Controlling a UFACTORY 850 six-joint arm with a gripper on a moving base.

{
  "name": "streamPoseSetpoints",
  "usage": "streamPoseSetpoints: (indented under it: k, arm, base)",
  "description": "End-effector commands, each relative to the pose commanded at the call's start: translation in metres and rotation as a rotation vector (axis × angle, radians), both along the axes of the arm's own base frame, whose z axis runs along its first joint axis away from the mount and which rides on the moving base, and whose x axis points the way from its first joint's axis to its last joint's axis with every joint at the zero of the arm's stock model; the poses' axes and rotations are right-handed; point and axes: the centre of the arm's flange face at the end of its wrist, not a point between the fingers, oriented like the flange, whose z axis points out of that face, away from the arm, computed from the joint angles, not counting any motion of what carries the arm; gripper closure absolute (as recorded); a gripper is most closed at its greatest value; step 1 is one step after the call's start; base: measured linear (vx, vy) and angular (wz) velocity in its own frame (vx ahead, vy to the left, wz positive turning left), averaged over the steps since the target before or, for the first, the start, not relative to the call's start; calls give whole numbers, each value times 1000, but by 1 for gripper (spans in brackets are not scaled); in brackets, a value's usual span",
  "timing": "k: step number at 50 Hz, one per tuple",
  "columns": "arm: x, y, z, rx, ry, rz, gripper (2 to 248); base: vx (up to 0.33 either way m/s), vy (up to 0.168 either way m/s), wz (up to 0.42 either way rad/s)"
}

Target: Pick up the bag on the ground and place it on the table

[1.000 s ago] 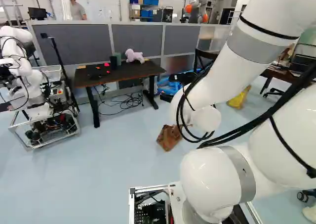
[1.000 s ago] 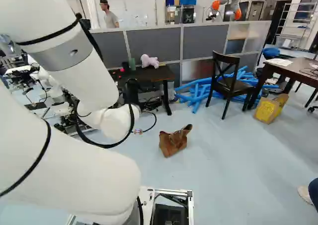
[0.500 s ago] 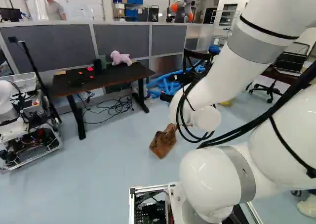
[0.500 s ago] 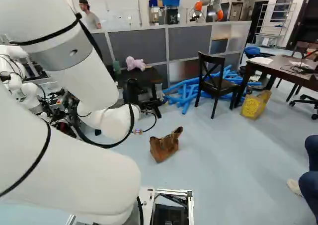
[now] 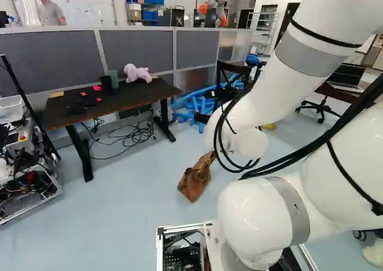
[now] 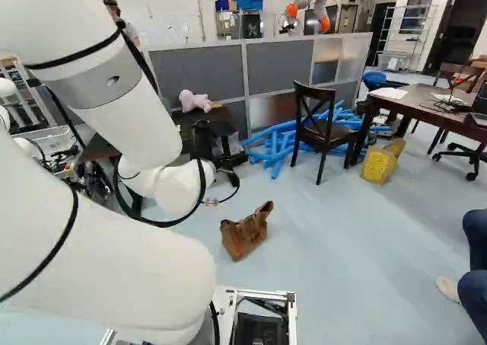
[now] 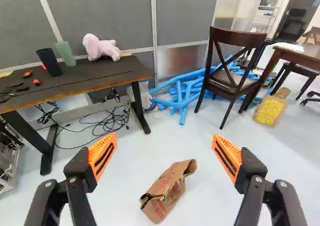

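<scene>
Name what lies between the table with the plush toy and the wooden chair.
A heap of blue tubes lies between the table and the chair, in the wrist view.

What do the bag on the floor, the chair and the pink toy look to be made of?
Bag: brown paper, matte and crumpled, with sharp creases.
Chair: probably dark-stained wood with a slight sheen, going by the slim crossed back slats; seat could be wood or leather-like.
Pink toy: likely plush fabric, matte and softly rounded; pile too small to make out.
</scene>
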Motion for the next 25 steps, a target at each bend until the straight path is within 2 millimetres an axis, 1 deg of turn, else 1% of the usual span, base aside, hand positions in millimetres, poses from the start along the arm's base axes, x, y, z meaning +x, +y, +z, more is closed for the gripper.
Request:
streamPoseSetpoints:
  k: [25]
  arm:
    - [0, 0, 0, 0, 0, 0, 3]
  base:
    - [138, 2, -13]
